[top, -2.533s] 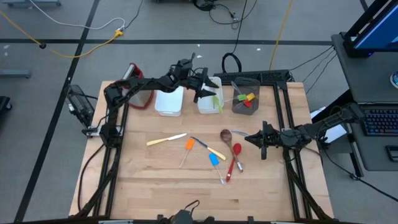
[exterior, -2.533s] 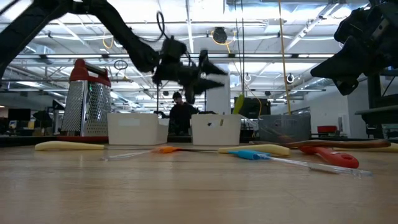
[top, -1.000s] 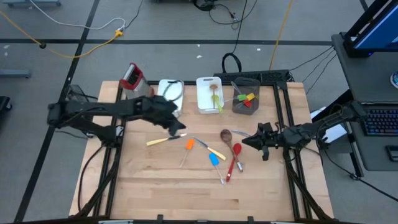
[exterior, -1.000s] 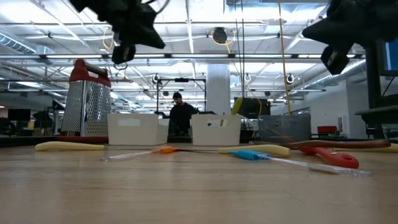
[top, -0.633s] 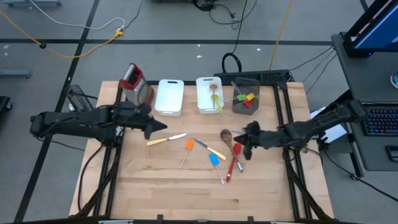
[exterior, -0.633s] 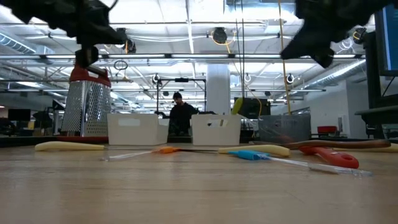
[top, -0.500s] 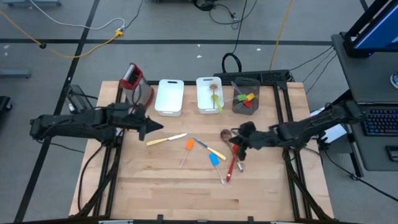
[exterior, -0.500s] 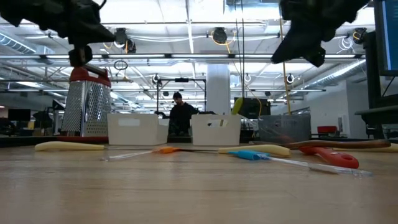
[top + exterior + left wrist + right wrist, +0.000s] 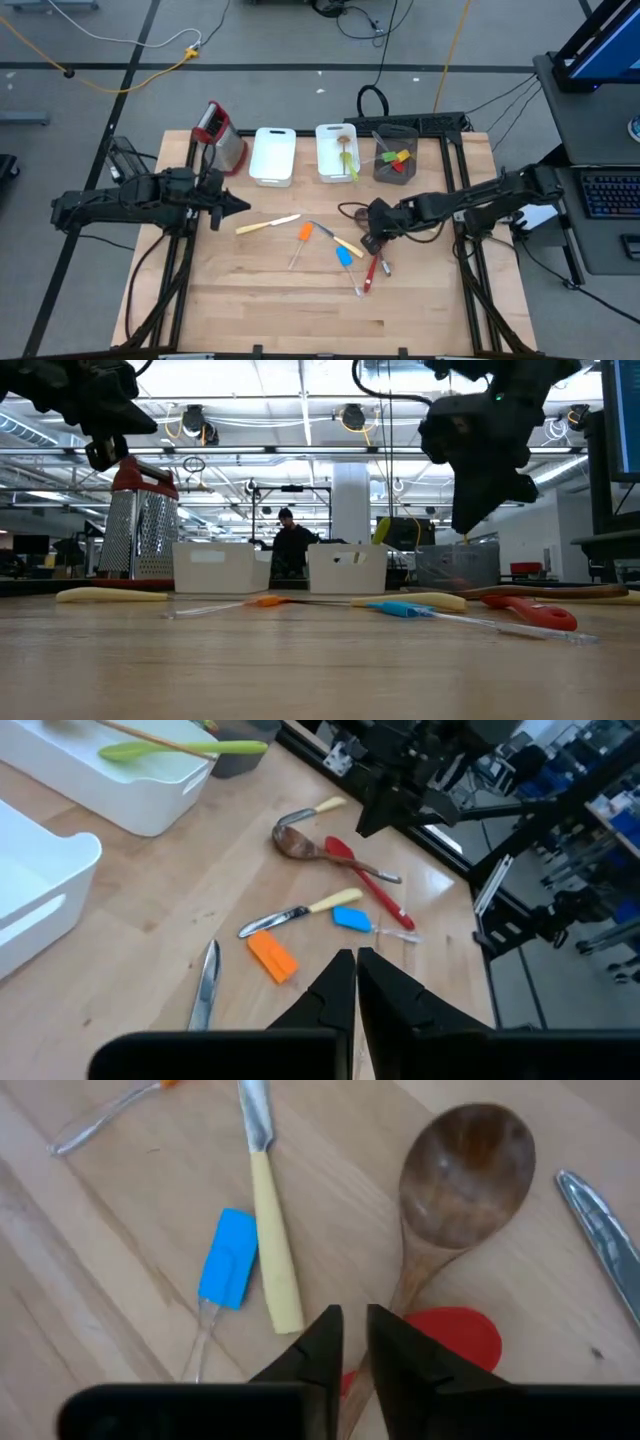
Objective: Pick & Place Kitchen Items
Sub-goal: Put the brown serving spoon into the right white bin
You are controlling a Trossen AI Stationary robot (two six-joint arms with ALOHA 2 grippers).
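Wooden tabletop (image 9: 300, 310) with utensils scattered mid-table, big open workshop behind it with ceiling lights and a person standing way back.

Going left to right: the left claw (image 9: 243, 204) is clenched, holding nothing, hovering near the tabletop's left edge, just in front of the metal box grater with the red top (image 9: 217, 135). Next, two white rectangular bins (image 9: 272, 158) and a grey cup (image 9: 396, 158) line the far edge. In the middle lie a cream-handled knife (image 9: 268, 224), an orange spatula (image 9: 303, 235), a second cream-handled knife (image 9: 336, 239), a blue spatula (image 9: 344, 257) and a red spoon (image 9: 375, 262). The right claw (image 9: 366, 243) hangs over the brown wooden spoon (image 9: 462, 1175), fingers slightly parted, grasping nothing, its arm covering that spoon from above.
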